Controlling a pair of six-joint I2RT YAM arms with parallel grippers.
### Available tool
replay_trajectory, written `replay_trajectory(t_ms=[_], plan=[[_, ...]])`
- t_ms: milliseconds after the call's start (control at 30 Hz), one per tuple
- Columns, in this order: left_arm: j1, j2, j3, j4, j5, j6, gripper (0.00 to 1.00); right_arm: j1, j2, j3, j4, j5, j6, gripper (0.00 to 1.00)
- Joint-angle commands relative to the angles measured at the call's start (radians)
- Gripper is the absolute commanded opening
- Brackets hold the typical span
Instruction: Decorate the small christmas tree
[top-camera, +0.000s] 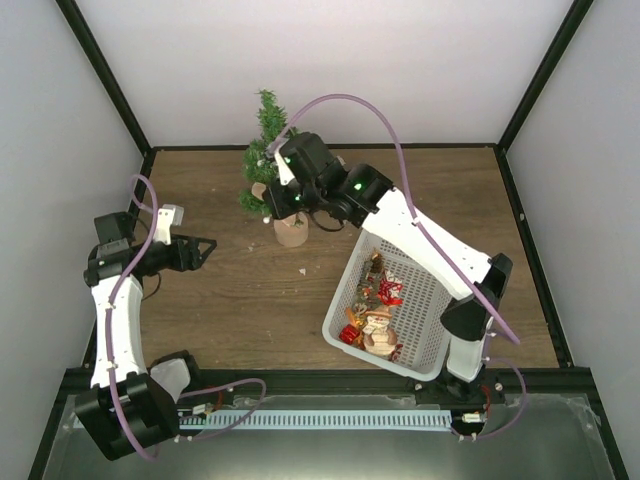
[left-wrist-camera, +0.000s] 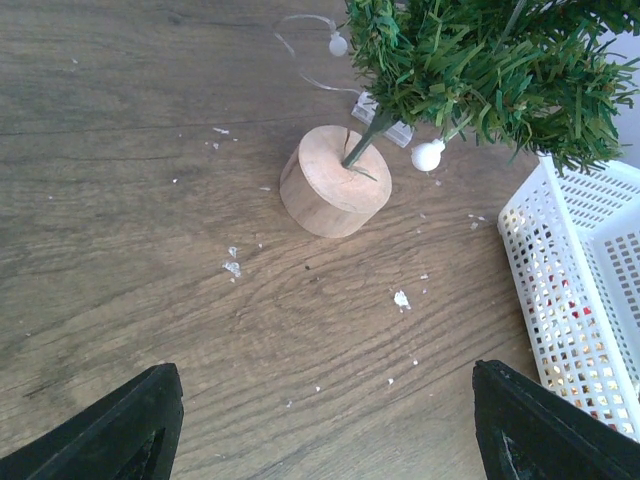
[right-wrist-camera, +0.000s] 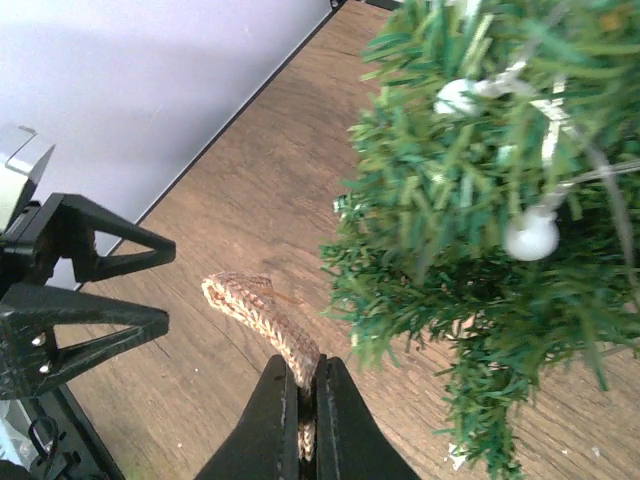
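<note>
The small christmas tree (top-camera: 264, 150) stands at the back of the table on a round tan base (top-camera: 291, 230). In the left wrist view its green branches (left-wrist-camera: 480, 70) lean over the base (left-wrist-camera: 335, 180). A wire with white bulbs (right-wrist-camera: 531, 237) is strung through the tree (right-wrist-camera: 470, 230). My right gripper (right-wrist-camera: 308, 366) is shut on a tan woven ribbon loop (right-wrist-camera: 255, 305), just left of the lower branches. It sits against the tree (top-camera: 277, 197) in the top view. My left gripper (top-camera: 205, 247) is open and holds nothing. It hangs over bare wood (left-wrist-camera: 322, 368), left of the tree.
A white plastic basket (top-camera: 345, 290) with several ornaments (top-camera: 375, 312) lies right of the tree; its corner (left-wrist-camera: 560, 280) shows in the left wrist view. White flecks (left-wrist-camera: 401, 298) dot the wood. Grey walls close off the back and sides.
</note>
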Motion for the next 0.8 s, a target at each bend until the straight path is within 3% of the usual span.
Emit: replay_trajectory(t_ms=[0,500,767], plan=[[0.005,-0.012,-0.013,0.014,0.021,0.003,0.8,0.05,0.017,0.026,0.015,0.09,-0.054,0.01],[0.005,-0.011,-0.013,0.011,0.028,0.01,0.79,0.065,0.156,0.084,0.068,0.353,-0.114,0.01],[0.005,-0.014,-0.013,0.01,0.033,0.01,0.79,0.066,0.207,0.163,0.064,0.39,-0.118,0.01]])
